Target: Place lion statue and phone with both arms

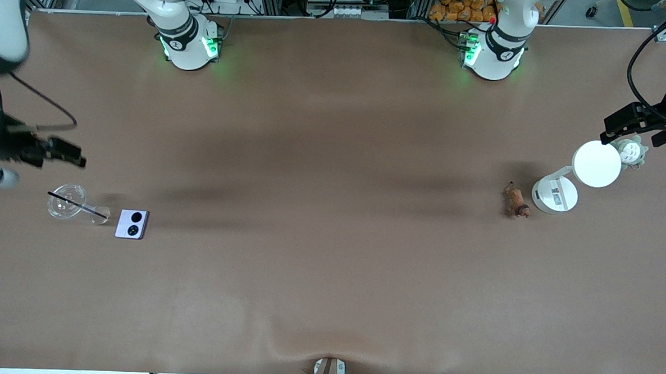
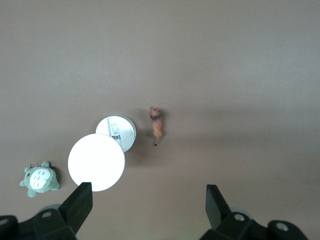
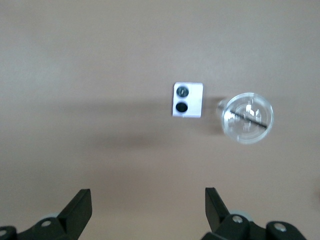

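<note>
The lion statue (image 1: 517, 200) is a tiny brown-orange figurine lying on the table toward the left arm's end, beside a white round stand; it also shows in the left wrist view (image 2: 157, 125). The phone (image 1: 132, 224), pale lavender with two black circles, lies toward the right arm's end beside a clear cup; it also shows in the right wrist view (image 3: 188, 100). My left gripper (image 1: 628, 125) (image 2: 148, 192) is open and empty, up over the table's edge near a small plush. My right gripper (image 1: 64, 153) (image 3: 148, 197) is open and empty, up over the table near the cup.
A clear cup with a black straw (image 1: 68, 202) (image 3: 247, 117) lies beside the phone. A white stand with a round disc (image 1: 596, 163) (image 2: 96, 161) and round base (image 1: 554, 195) sits beside the lion. A grey-green plush (image 1: 631, 150) (image 2: 40, 179) lies by the disc.
</note>
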`<state>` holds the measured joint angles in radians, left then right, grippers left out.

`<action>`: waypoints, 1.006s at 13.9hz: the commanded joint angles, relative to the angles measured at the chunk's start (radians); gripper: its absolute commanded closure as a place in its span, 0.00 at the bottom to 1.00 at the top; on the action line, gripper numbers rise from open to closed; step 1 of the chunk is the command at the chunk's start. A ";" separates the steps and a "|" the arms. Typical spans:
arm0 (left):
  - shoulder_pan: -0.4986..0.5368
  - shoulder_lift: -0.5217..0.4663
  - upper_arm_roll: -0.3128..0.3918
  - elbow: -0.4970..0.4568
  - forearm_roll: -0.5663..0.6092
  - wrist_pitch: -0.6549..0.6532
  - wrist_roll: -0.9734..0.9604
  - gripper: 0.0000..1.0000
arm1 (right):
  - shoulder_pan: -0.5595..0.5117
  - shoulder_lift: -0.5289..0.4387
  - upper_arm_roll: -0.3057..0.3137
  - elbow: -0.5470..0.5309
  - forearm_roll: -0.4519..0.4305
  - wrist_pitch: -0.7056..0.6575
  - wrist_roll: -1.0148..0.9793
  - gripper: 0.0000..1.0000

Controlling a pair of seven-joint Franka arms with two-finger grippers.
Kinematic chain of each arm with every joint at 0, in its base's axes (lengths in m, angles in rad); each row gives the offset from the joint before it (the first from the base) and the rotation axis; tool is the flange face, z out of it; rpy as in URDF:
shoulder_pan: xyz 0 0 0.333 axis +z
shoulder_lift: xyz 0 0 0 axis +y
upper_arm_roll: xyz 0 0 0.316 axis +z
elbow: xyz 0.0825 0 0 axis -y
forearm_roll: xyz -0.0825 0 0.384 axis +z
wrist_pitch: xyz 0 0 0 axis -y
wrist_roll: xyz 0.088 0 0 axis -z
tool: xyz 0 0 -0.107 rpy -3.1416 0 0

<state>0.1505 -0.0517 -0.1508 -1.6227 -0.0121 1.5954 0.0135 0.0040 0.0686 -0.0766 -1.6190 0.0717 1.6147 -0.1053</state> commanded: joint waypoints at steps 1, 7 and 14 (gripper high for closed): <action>0.004 0.001 -0.004 0.014 -0.011 -0.002 0.023 0.00 | -0.041 -0.064 0.035 0.010 -0.013 -0.088 -0.027 0.00; -0.031 -0.002 0.017 0.021 0.001 0.000 0.065 0.00 | -0.058 -0.072 0.031 0.128 -0.030 -0.251 -0.002 0.00; -0.175 -0.011 0.169 0.023 0.001 -0.006 0.060 0.00 | -0.053 -0.073 0.032 0.125 -0.030 -0.249 0.079 0.00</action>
<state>-0.0217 -0.0522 0.0026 -1.6032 -0.0120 1.5970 0.0614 -0.0326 -0.0006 -0.0581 -1.5007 0.0542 1.3798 -0.0443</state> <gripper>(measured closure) 0.000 0.000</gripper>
